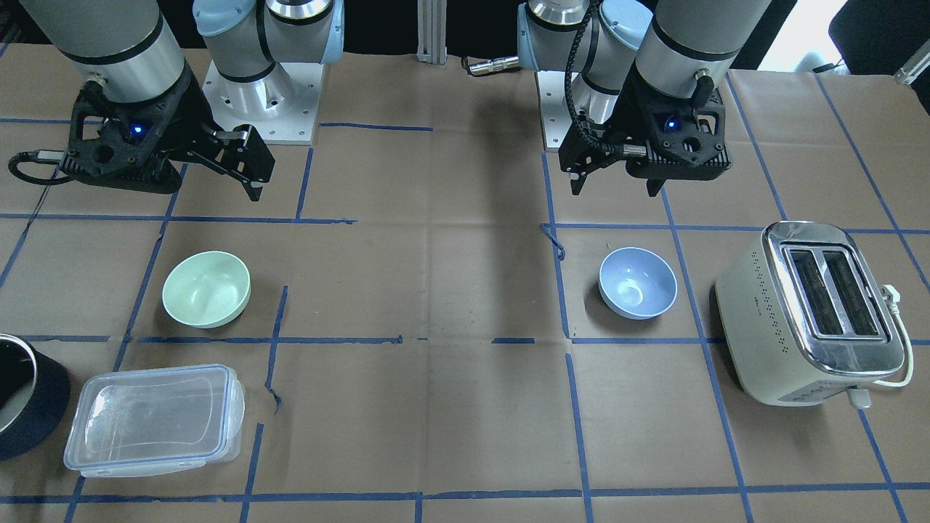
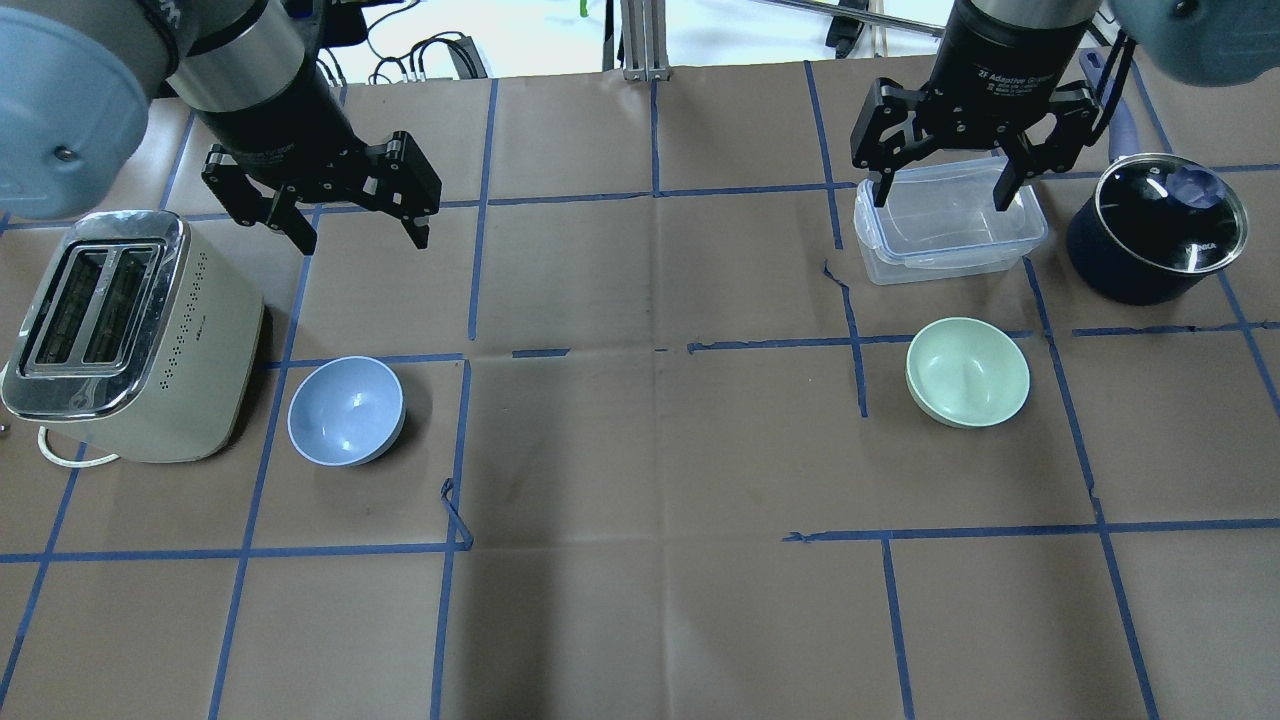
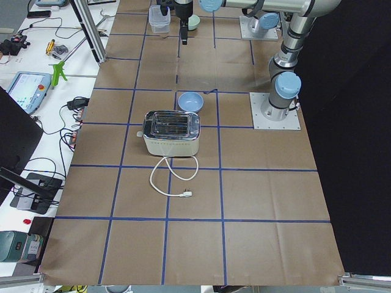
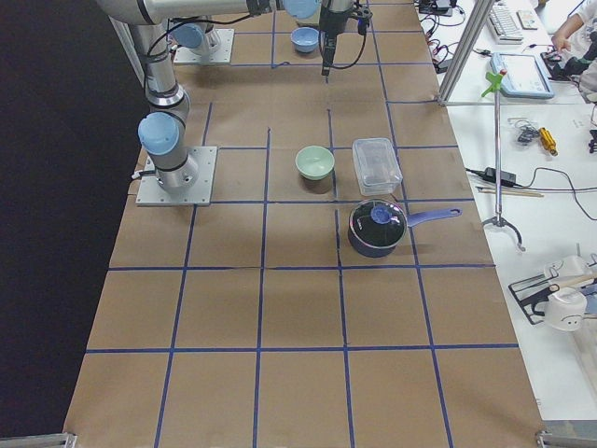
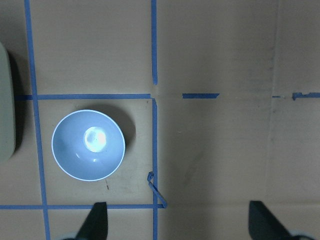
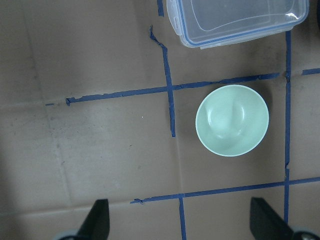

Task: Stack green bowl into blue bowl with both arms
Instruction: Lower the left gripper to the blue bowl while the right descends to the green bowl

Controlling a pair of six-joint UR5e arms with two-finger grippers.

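Note:
The pale green bowl (image 2: 967, 371) sits upright on the table's right half; it also shows in the right wrist view (image 6: 232, 120). The pale blue bowl (image 2: 346, 410) sits upright on the left half, next to the toaster; it also shows in the left wrist view (image 5: 88, 145). My left gripper (image 2: 362, 235) hangs open and empty above the table, beyond the blue bowl. My right gripper (image 2: 942, 198) hangs open and empty over bare table beside the green bowl. Neither gripper touches a bowl.
A cream toaster (image 2: 120, 340) stands just left of the blue bowl, its cord trailing. A clear lidded container (image 2: 945, 225) and a dark navy pot (image 2: 1155, 230) stand beyond the green bowl. Brown paper with blue tape lines (image 2: 650, 350) covers the table.

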